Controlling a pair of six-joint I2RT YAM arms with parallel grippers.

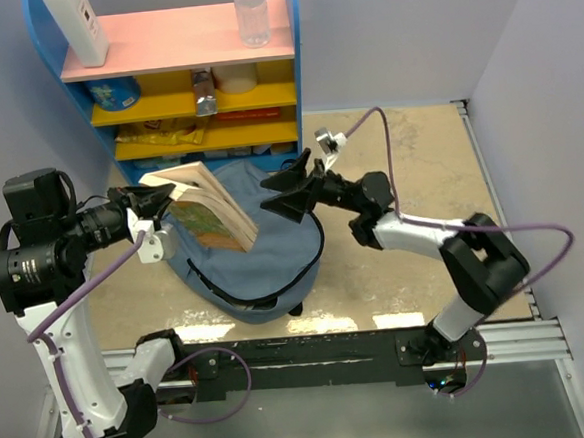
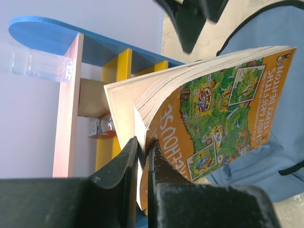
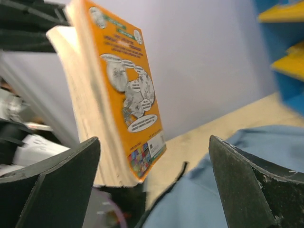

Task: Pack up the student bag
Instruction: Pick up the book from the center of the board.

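On the beige tabletop (image 1: pixel 419 170), the slate-blue fabric backpack (image 1: pixel 275 255) is lying slack while the left gripper (image 1: pixel 162 200) is pinching an orange paperback book (image 1: pixel 217 216) over it, seemingly for insertion, the right gripper (image 1: pixel 282 192) gaping empty alongside.

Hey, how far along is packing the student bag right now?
Early on. Done: the left pincer is shut on an orange paperback, raised off the surface. In hand: the book hangs tilted over the student bag, and the right pincer stands open beside it, holding nothing. Left: the book is not inside yet, and I can't tell whether the bag already holds anything.
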